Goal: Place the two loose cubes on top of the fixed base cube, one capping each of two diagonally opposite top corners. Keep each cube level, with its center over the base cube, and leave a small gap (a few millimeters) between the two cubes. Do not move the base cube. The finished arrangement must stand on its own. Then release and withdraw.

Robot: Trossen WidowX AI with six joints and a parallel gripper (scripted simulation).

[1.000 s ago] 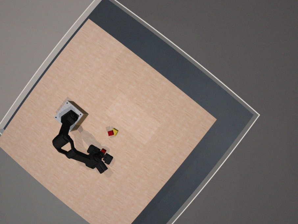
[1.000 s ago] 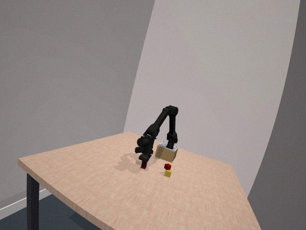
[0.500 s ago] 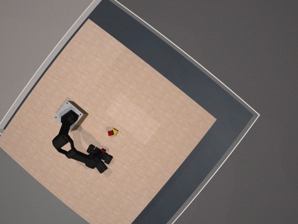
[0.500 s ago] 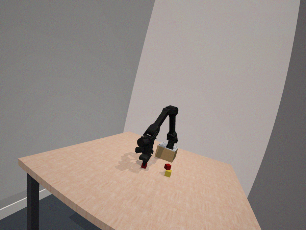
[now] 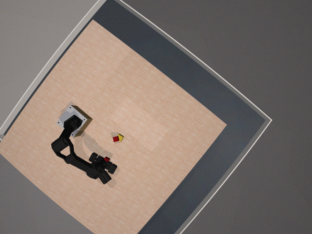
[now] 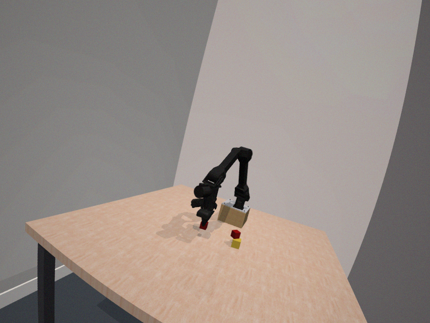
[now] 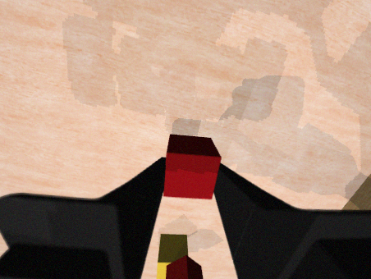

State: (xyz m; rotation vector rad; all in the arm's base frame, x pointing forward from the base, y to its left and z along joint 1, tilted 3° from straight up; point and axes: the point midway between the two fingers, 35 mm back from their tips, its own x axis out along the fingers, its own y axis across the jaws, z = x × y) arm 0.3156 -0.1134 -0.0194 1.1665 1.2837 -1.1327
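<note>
My gripper [image 5: 106, 159] [image 6: 203, 225] [image 7: 189, 164] is shut on a red cube [image 5: 107, 158] [image 6: 204, 226] [image 7: 191, 172] that is lifted a little clear of the table top. The yellow base cube [image 5: 121, 137] [image 6: 236, 243] [image 7: 171, 248] stands a little way off. A second red cube [image 5: 115, 139] [image 6: 235, 233] [image 7: 185, 267] rests on one corner of its top, overhanging. In the wrist view this pair shows at the bottom edge between my fingers.
The arm's tan mounting block [image 5: 85, 118] [image 6: 231, 215] with a grey top plate stands at the table's left side; its corner shows in the wrist view [image 7: 361, 197]. The wooden table [image 5: 151, 100] [image 6: 138, 270] ends in edges on all sides.
</note>
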